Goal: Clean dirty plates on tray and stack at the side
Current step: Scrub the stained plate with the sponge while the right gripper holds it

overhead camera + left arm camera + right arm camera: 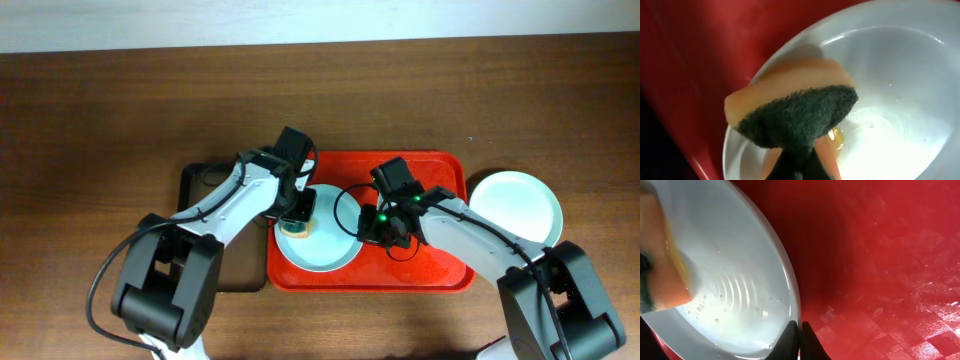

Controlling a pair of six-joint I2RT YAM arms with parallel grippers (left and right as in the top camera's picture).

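On the tray's left half, our left gripper clenches a sponge for scrubbing; our right gripper pinches the plate's rim steady.

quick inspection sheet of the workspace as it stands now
surface: brown wooden table, carries both trays
job's things: large red rectangular plastic tray holds one round white glossy plate with a yellow smear; second round white plate on the table beside the tray
clutter: black tray under the left arm
claws: left claw shut on an orange sponge with green scouring pad, pressed on the tray's plate; right claw shut on that plate's rim
cables: thin black cable loop over the tray
surroundings: white wall strip
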